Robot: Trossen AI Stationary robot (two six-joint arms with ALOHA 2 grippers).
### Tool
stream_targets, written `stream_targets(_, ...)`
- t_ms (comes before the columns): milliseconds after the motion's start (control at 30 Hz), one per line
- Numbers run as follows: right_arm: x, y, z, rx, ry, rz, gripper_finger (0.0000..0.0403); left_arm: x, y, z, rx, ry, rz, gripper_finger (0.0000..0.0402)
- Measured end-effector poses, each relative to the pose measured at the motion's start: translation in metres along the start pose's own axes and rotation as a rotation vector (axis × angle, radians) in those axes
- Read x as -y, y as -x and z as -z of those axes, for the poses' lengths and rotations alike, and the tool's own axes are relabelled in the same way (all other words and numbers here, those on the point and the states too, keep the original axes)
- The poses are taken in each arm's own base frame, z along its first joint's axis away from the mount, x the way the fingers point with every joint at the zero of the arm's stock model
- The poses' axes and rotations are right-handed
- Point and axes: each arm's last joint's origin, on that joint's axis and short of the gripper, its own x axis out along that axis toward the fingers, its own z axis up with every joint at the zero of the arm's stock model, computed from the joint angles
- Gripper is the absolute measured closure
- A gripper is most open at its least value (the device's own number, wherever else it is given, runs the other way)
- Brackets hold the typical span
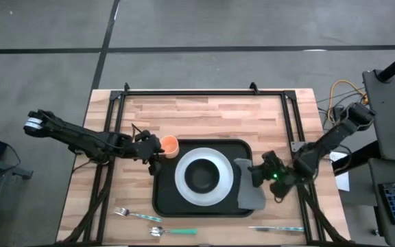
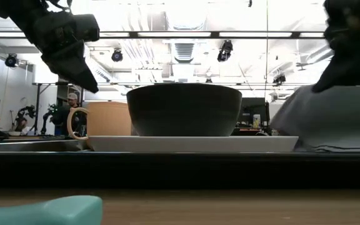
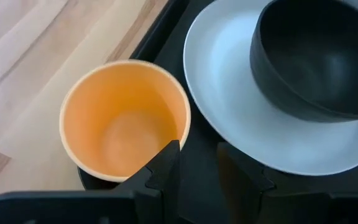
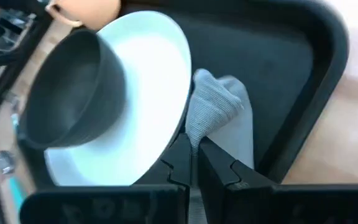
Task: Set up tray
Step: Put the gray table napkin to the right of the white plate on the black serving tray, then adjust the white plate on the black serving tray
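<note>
Black tray (image 1: 242,152) holds white plate (image 1: 219,192) with empty dark bowl (image 1: 201,176); empty orange cup (image 1: 169,145) far-left. Left pincer (image 3: 197,165) apart beside cup; right pincer (image 4: 194,155) clamped on grey napkin (image 4: 225,115).

The left arm reaches in from the left side of the counter, stretched nearly flat toward the middle. Its left hand (image 1: 153,162) points down and toward the centre, and its two fingers (image 3: 166,168) stand a little apart with nothing between them. The right arm comes from the right side, bent at the elbow and lowered. Its right hand (image 1: 258,173) is low, and the fingers (image 4: 180,163) are pressed together on a fold of grey cloth.
</note>
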Motion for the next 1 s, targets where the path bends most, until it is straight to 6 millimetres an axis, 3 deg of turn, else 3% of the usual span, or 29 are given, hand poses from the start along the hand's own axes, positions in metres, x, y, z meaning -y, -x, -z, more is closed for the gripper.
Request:
stream_targets(267, 0.012, 0.002, -0.025, 0.026, 0.056, 0.041, 0.0395, 0.002, -0.011, 0.004, -0.046, -0.018, -0.027, 0.0315)
stream_targets(467, 0.023, 0.003, -0.026, 0.025, 0.002, 0.044, 0.0386, 0.005, -0.013, 0.000, -0.012, -0.006, -0.010, 0.0315)
stream_targets(1000, 0.026, -0.002, -0.021, -0.016, 0.083, 0.080, 0.0268, 0.006, -0.010, -0.004, 0.030, -0.016, 0.013, 0.0315)
